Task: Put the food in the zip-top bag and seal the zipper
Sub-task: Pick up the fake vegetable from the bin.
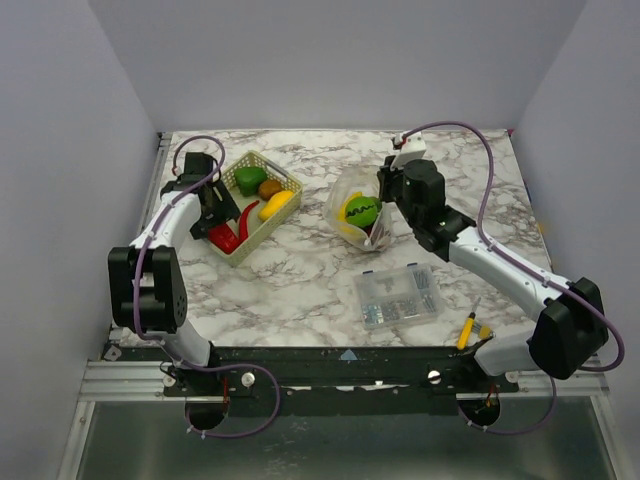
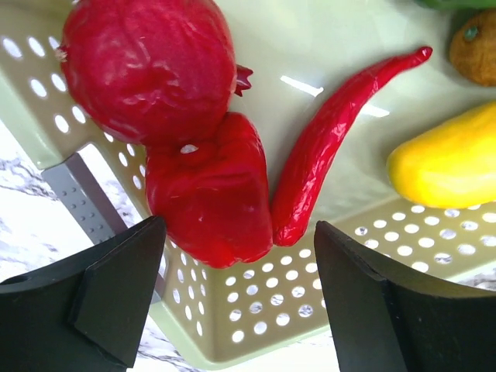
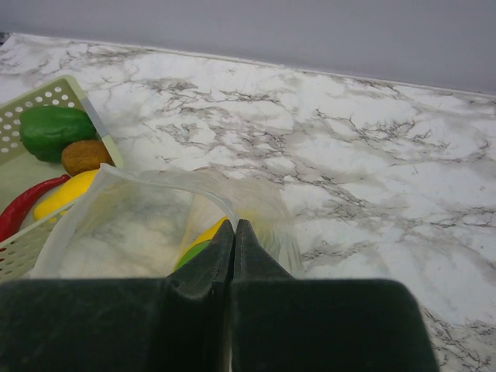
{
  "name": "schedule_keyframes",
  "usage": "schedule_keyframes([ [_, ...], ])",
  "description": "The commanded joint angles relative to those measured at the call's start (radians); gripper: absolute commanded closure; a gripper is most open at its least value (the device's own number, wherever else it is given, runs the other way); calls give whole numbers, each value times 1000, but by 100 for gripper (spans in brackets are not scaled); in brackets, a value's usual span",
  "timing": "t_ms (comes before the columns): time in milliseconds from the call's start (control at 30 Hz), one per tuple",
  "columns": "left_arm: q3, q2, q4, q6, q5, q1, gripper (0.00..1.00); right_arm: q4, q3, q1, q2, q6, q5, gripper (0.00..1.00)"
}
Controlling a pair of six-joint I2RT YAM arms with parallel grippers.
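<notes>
The zip-top bag (image 1: 352,212) stands mouth-open at mid-table with a green and a yellow food piece (image 1: 361,210) inside. My right gripper (image 1: 380,172) is shut on the bag's rim; in the right wrist view the fingers (image 3: 234,226) pinch the clear edge of the bag (image 3: 147,221). My left gripper (image 1: 218,214) is open over the near-left end of the basket (image 1: 284,180). In the left wrist view its jaws (image 2: 240,298) stand wide apart just short of a red pepper (image 2: 209,190), with a round red fruit (image 2: 147,66), a red chili (image 2: 333,139) and a yellow piece (image 2: 449,167) nearby.
The pale lattice basket also holds a green piece (image 1: 249,179) and a brown piece (image 1: 270,189). A clear compartment box (image 1: 398,295) lies near the front right. A yellow-handled tool (image 1: 467,331) lies at the front edge by the right arm's base.
</notes>
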Motion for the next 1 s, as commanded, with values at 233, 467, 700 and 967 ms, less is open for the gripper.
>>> schedule_keyframes([
  [233, 84, 90, -37, -147, 39, -31, 25, 50, -10, 8, -19, -10, -15, 99],
  [467, 163, 96, -37, -80, 76, -49, 25, 48, -7, 9, -20, -17, -9, 99],
  [700, 116, 9, -84, -102, -33, -49, 18, 44, -6, 9, -18, -6, -34, 100],
  [967, 124, 53, -112, -240, -20, -37, 16, 44, -6, 8, -24, -7, -35, 100],
])
